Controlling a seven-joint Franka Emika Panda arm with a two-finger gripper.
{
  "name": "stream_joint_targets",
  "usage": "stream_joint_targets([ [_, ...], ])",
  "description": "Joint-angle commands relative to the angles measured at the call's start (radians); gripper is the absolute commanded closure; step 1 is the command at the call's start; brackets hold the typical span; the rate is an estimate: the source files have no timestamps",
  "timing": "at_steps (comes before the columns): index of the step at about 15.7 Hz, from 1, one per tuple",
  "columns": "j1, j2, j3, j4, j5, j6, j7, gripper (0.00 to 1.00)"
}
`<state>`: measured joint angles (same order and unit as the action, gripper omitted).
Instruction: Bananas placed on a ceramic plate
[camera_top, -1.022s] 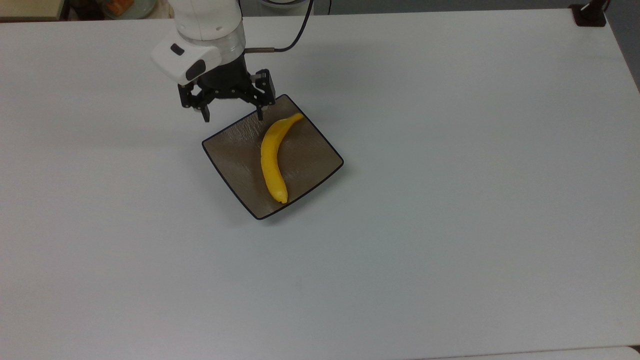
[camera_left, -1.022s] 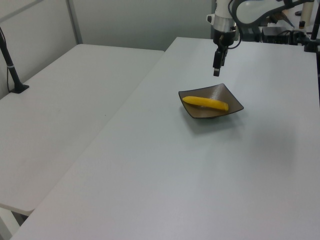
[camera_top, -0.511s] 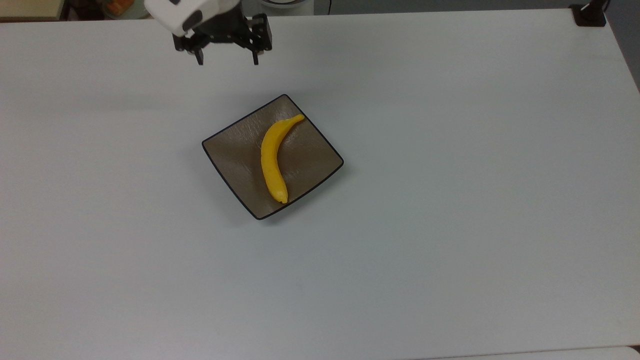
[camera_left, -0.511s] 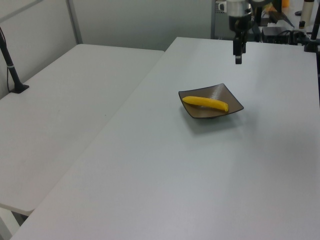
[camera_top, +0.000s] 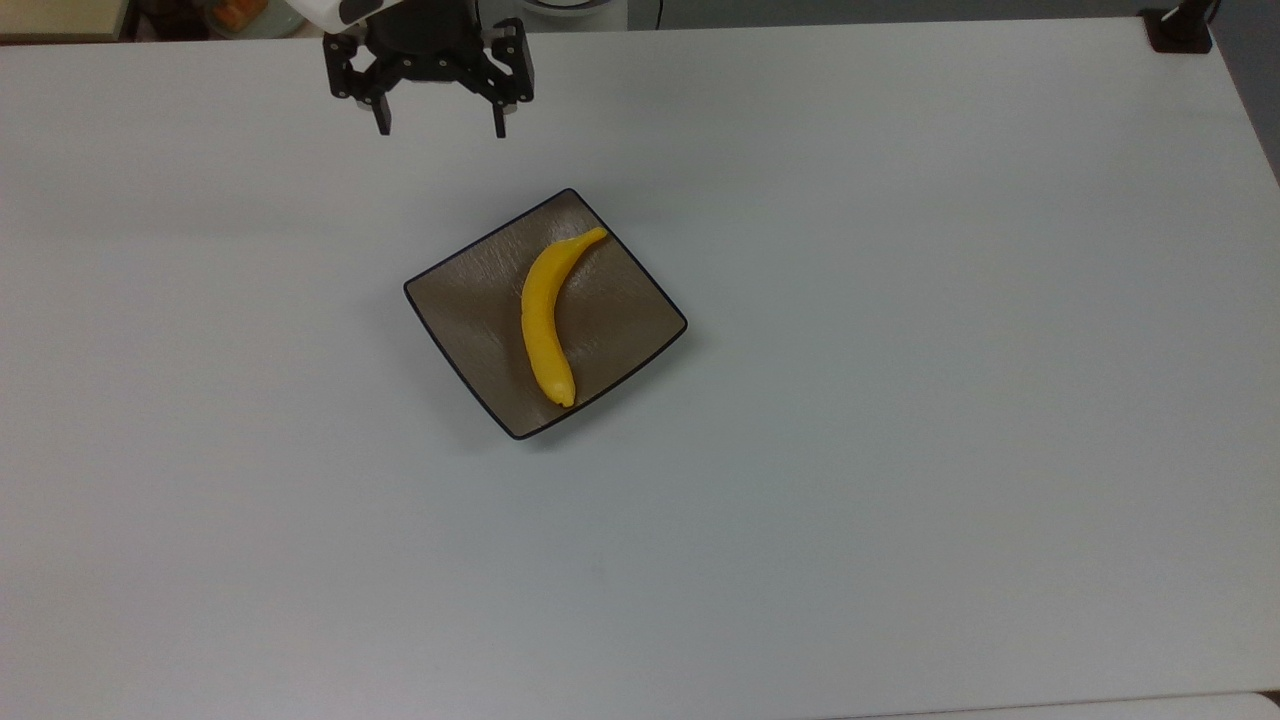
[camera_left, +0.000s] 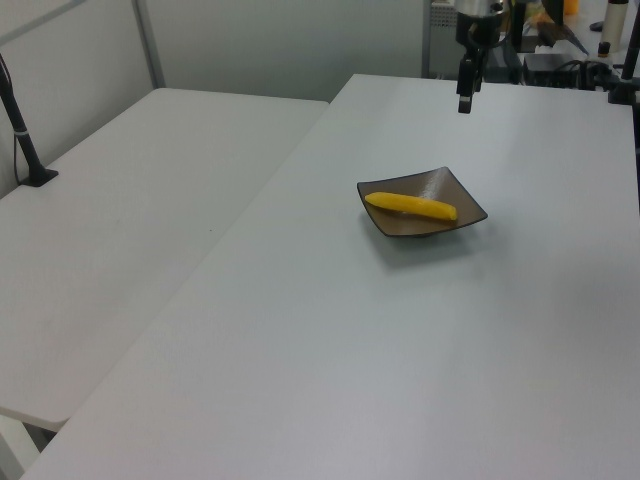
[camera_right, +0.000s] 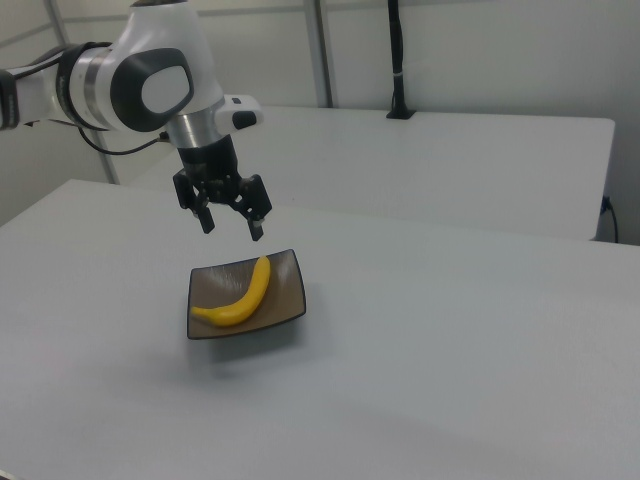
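Observation:
A bright yellow banana (camera_top: 545, 315) lies on the square brown ceramic plate (camera_top: 465, 305) in the middle of the white table. The same banana (camera_left: 412, 206) and plate (camera_left: 465, 208) appear in the left view, and the banana (camera_right: 240, 296) on the plate (camera_right: 287, 290) in the right view. My gripper (camera_top: 440, 128) hangs well above the table, beyond the plate toward the top view's upper edge. It is open and holds nothing. In the right view the gripper (camera_right: 232, 227) hovers above the plate's far side. In the left view the gripper (camera_left: 464, 105) hangs behind the plate.
The white table (camera_top: 900, 400) spreads wide around the plate. A second white table (camera_left: 150, 200) adjoins it on the left view's left. A black stand base (camera_top: 1178, 30) sits at the top view's upper right corner. A dark pole (camera_right: 395, 60) rises in the right view's background.
The gripper has risen from just over the plate's far corner and drawn back toward the top view's upper edge, still open. Banana and plate have not moved.

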<state>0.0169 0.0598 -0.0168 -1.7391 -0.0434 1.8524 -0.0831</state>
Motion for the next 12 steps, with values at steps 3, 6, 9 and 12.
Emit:
stream_joint_targets([
  [3,-0.009,-0.017,0.024,-0.027,-0.001,0.027,0.079,0.0],
  [6,-0.009,-0.021,0.024,-0.028,-0.001,0.022,0.079,0.0],
  [9,-0.011,-0.021,0.024,-0.036,0.002,0.027,0.077,0.0],
  [12,-0.012,-0.021,0.024,-0.037,0.002,0.036,0.074,0.0],
])
